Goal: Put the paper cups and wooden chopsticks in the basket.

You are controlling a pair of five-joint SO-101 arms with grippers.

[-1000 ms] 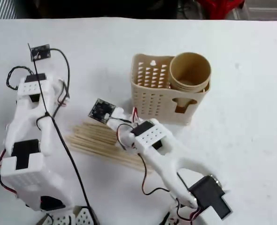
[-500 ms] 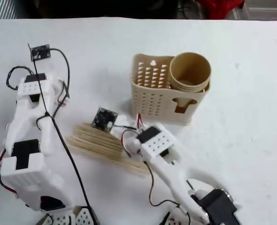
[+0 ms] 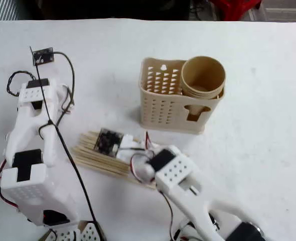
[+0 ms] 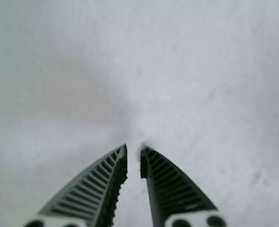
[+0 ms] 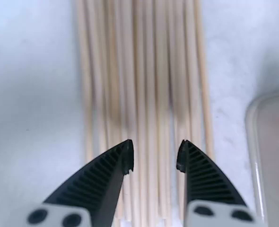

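High view: the basket [image 3: 173, 103] sat upright just right of frame centre on the white table [image 3: 258, 150], w/ a nested stack of paper cups [image 3: 203, 75] standing in its right-hand compartment. The wooden chopsticks [image 3: 90, 150] lay flat in a loose bundle at lower left of centre, below & left of the basket, apart from it and not in it.

What stood in the way: the right arm [image 3: 177, 173] ran up from the bottom edge and lay across the bundle's right end. Its wrist camera board [image 3: 108, 141] sat right over the sticks, so from up there the pincer was covered.

The right wrist view filled that in. The right gripper [image 5: 153, 156] had its jaws partly open, straddling the middle sticks of the bundle, nothing pinched. Tips prob. just short of the wood; contact couldn't be told. The basket's pale rim showed at that view's edge, near the outermost stick.

The left arm [image 3: 32, 145] stretched along the left side of the high frame, well apart from sticks & basket, w/ a black cable [image 3: 66, 164] trailing down beside it.

Left wrist view: the left gripper [image 4: 133, 153] was over bare table, jaws pressed all but together, a slim gap at the tips, holding nothing.
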